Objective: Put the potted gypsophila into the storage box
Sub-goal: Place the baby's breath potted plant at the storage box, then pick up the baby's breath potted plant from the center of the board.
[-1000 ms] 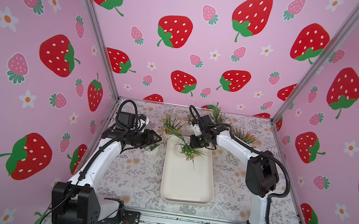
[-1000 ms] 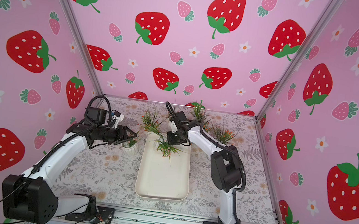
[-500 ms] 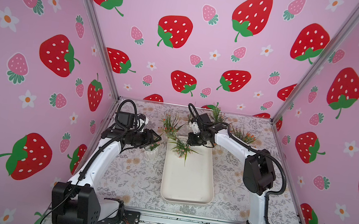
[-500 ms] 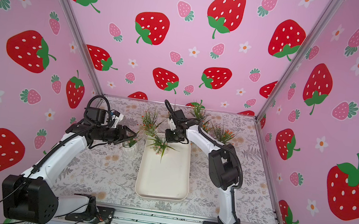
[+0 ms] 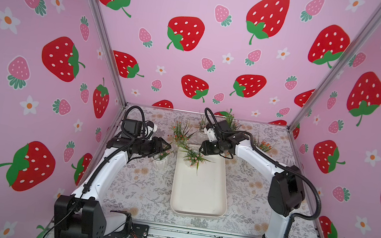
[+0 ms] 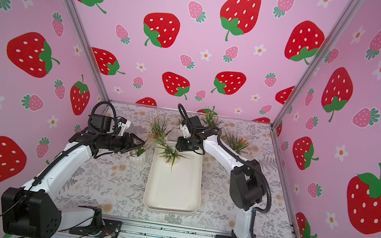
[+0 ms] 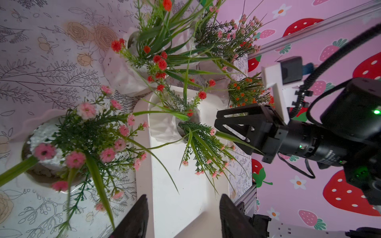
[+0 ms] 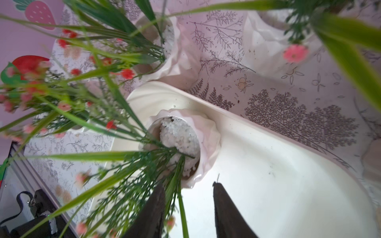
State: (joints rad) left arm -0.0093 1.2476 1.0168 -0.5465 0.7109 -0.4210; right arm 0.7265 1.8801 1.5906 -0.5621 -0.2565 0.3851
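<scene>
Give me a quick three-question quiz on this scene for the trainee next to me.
1. How many flower pots stand in the tray?
2. True or false: the right gripper is clamped on the pot in the tray.
3. The pink-flowered pot nearest the left gripper is: A) in the tray, B) on the table beside the tray, C) lifted off the table.
Key: 1. One. 2. False: its jaws stand apart, with the pot just ahead of them. 3. B.
</scene>
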